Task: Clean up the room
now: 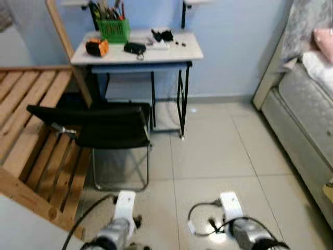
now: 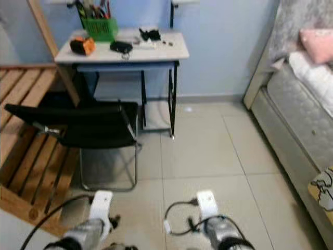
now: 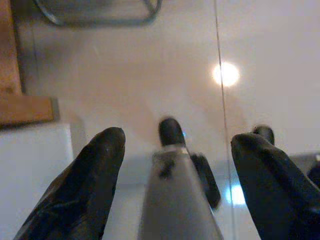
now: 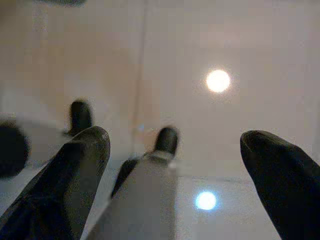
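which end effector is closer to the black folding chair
Left. The left end effector hangs low over the tiled floor just in front of the black folding chair; the right end effector hangs further to the chair's right, over bare tiles.

Blue wall [image 1: 234,47], beige tile floor [image 1: 218,156], white desk [image 1: 156,54], blk chair [image 1: 104,125], bed [image 1: 307,114]
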### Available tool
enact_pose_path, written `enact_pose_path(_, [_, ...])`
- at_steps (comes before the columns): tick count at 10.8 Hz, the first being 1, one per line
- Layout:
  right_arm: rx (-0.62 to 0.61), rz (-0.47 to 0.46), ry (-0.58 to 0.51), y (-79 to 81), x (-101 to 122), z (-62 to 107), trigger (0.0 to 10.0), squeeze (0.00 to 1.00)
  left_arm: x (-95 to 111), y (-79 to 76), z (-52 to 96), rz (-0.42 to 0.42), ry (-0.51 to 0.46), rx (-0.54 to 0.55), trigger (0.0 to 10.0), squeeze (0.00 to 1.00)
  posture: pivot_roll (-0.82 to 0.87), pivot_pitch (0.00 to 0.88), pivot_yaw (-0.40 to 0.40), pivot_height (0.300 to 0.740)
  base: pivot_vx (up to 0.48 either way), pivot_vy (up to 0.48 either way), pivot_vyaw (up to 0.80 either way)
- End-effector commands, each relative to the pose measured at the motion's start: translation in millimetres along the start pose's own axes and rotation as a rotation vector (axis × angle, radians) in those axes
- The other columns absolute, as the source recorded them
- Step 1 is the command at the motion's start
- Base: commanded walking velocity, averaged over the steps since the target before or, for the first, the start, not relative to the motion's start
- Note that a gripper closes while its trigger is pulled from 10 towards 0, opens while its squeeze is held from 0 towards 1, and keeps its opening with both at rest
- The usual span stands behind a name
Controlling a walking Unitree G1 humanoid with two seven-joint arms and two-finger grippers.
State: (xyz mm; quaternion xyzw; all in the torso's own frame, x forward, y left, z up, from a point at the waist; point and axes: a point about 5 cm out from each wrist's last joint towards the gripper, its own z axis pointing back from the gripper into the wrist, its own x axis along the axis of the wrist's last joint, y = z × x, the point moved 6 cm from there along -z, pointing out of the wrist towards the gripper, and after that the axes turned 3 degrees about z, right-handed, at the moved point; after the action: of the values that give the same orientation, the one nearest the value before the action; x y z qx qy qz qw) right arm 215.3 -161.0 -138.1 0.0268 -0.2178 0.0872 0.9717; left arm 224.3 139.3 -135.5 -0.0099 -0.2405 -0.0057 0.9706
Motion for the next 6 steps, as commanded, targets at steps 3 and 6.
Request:
enact_pose_path(3, [-0.048,-0.052,0.093,-9.4,-29,1.8,10.0,0.0,-2,-7.5,-0.2,0.157,0.046,-0.002,10.0,0.0,-0.18,0.0,0.049,0.74,0.0,0.0,0.0])
enact_pose_path(6, [-0.039,-0.033,0.085,-8.1,-31,1.7,10.0,0.0,1,-6.2,-0.3,0.116,0.032,0.002,10.0,0.0,-0.18,0.0,0.067,0.74,0.0,0.0,0.0])
